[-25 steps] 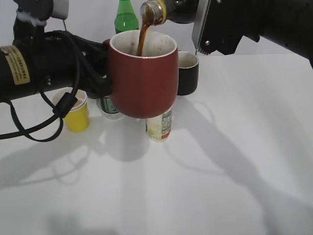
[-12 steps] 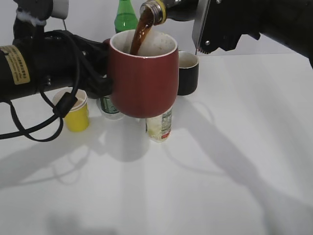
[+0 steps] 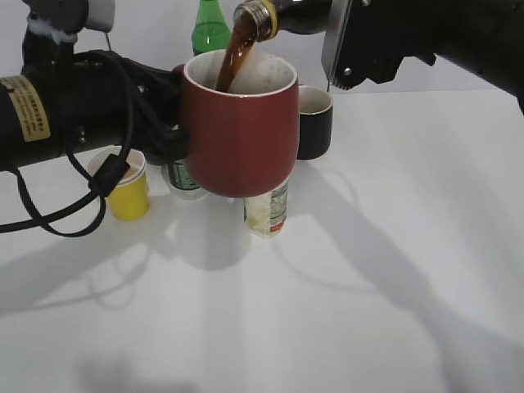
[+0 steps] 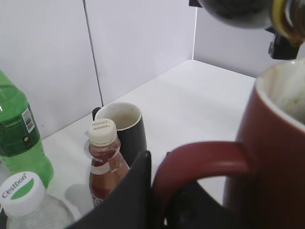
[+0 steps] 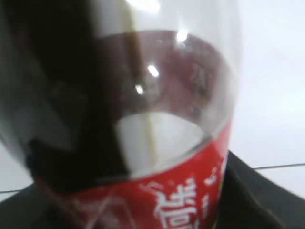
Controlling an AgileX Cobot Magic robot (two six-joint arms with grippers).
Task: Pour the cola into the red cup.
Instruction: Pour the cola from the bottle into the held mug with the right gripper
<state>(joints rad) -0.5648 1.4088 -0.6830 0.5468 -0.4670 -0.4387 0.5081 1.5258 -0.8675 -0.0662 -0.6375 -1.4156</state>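
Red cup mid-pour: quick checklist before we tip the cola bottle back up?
1. Stream lands inside the red cup: ok, it runs from the bottle mouth to inside the rim.
2. Cup handle held by the left gripper: ok, fingers close on it.
3. Cup upright, off the table: ok.
4. Fill level: cannot tell, inside hidden.
5. Cola bottle held by the right gripper: ok, but fingers not visible.
6. Items around the cup, yellow cup and black mug: ok, no spill seen.

Black arms [image 3: 74, 106], looped cable [image 3: 98, 184], yellow label [image 3: 24, 106].
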